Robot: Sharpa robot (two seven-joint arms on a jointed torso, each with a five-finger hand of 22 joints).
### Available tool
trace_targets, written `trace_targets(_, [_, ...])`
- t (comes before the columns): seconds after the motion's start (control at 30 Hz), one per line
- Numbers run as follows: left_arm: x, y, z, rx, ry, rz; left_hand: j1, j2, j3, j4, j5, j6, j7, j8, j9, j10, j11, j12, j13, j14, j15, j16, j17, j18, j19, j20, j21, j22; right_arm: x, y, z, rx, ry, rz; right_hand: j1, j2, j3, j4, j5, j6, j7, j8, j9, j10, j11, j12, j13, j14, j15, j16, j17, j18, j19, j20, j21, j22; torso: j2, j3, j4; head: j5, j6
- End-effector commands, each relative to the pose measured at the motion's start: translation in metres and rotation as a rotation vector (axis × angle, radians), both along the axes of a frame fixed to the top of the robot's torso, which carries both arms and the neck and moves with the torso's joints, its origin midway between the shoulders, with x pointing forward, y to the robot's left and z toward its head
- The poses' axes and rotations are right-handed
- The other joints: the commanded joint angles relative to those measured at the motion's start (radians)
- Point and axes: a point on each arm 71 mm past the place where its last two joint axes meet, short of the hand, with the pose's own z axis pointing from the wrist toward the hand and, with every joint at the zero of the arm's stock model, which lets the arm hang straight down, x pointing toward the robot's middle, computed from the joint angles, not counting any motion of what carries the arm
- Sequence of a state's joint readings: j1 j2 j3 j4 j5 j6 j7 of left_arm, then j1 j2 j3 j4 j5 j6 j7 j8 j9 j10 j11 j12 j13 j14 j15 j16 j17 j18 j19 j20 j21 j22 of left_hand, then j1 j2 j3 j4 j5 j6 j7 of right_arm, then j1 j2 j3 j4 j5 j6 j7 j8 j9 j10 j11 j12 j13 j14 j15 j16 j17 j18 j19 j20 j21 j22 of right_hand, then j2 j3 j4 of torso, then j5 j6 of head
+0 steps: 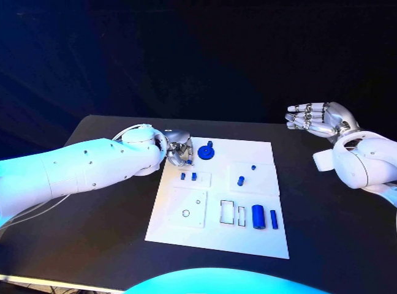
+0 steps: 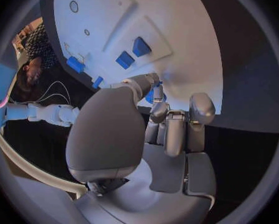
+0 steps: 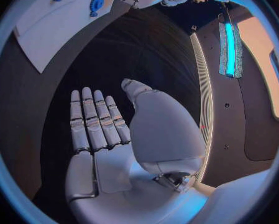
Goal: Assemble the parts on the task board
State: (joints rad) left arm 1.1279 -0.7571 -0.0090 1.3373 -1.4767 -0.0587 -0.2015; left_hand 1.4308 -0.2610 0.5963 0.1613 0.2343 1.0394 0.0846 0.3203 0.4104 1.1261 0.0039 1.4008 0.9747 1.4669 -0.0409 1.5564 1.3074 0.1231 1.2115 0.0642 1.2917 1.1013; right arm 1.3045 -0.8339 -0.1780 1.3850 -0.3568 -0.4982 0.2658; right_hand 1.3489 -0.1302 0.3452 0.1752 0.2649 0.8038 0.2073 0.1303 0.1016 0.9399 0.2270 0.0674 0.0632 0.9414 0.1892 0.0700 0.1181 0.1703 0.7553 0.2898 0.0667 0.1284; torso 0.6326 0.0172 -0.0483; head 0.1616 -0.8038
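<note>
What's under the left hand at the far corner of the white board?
The silver left hand pinches a small blue part over the white task board, beside the blue round gear-like part. The board directly beneath its fingers is bare.

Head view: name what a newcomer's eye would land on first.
The white task board in the middle of the black table, dotted with small blue parts, draws the eye first. At its far left corner the left robot hand pinches a small blue part. Off to the right, the right robot hand hovers over the table, fingers straight, holding nothing.
</note>
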Motion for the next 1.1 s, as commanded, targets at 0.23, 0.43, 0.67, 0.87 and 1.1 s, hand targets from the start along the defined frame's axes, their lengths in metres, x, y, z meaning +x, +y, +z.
trace_targets(0.23, [-0.0011,-0.0036,-0.0013,0.012,0.016,-0.022,-0.006,0.002,0.005,-0.001,0.000,0.005,0.000,0.006,0.003,0.009,0.000,0.000,0.001,0.041,-0.005,0.005,0.117,-0.009,0.006,0.001,0.004,0.001,-0.0006,0.0015,0.0005,0.002,-0.008,0.016,-0.001,0.007,-0.001,-0.001,-0.003,0.006,0.078,-0.006,-0.001,0.005,-0.001,-0.002,0.000,0.008,0.001,-0.003,-0.001,-0.002,0.001,0.000,0.004,-0.001,0.000,0.0008,-0.0003,-0.001,-0.001])
trace_targets(0.43, [-0.0015,-0.0038,-0.0016,0.013,0.019,-0.025,-0.004,0.001,0.008,-0.004,0.000,0.006,-0.001,0.006,0.005,0.010,-0.001,0.000,0.001,0.040,-0.006,0.005,0.116,-0.009,0.005,0.001,0.003,0.000,-0.0007,0.0014,0.0005,0.002,-0.008,0.015,-0.001,0.007,-0.001,-0.001,-0.003,0.006,0.078,-0.006,-0.001,0.005,-0.001,-0.002,0.000,0.008,0.001,-0.003,-0.001,-0.002,0.001,0.000,0.004,-0.001,0.000,0.0010,-0.0002,-0.001,-0.001])
trace_targets(0.67, [-0.0008,-0.0027,-0.0010,0.012,0.009,-0.018,-0.003,0.001,0.009,-0.005,-0.001,0.006,-0.001,0.006,0.005,0.010,-0.001,-0.001,0.001,0.040,-0.006,0.004,0.115,-0.009,0.005,0.000,0.003,0.000,-0.0008,0.0014,0.0005,0.002,-0.008,0.015,-0.001,0.007,-0.001,-0.001,-0.003,0.006,0.078,-0.006,-0.001,0.005,-0.001,-0.002,0.000,0.008,0.001,-0.003,-0.001,-0.002,0.001,0.000,0.004,-0.001,0.000,0.0002,-0.0002,-0.002,-0.002])
trace_targets(0.87, [0.0003,-0.0014,0.0000,0.006,-0.007,-0.007,-0.002,0.004,0.011,-0.006,0.000,0.006,-0.001,0.006,0.006,0.012,-0.002,-0.001,0.002,0.040,-0.007,0.004,0.116,-0.009,0.006,0.000,0.004,0.000,-0.0008,0.0014,0.0005,0.002,-0.008,0.015,-0.001,0.007,-0.001,-0.001,-0.003,0.006,0.078,-0.006,-0.001,0.005,-0.001,-0.002,0.000,0.008,0.001,-0.003,-0.001,-0.002,0.001,0.000,0.004,-0.001,0.000,-0.0001,0.0002,-0.002,0.000])
trace_targets(1.1, [0.0001,-0.0019,0.0014,-0.005,-0.023,-0.006,-0.002,0.004,0.012,-0.006,0.000,0.006,-0.001,0.006,0.007,0.012,-0.002,-0.001,0.003,0.040,-0.007,0.004,0.116,-0.009,0.007,0.000,0.004,0.002,-0.0007,0.0015,0.0005,0.002,-0.008,0.016,-0.001,0.007,-0.001,-0.001,-0.003,0.006,0.078,-0.006,-0.001,0.005,-0.001,-0.002,0.000,0.008,0.001,-0.003,-0.001,-0.002,0.001,0.000,0.004,-0.001,0.000,-0.0006,0.0001,-0.001,0.001])
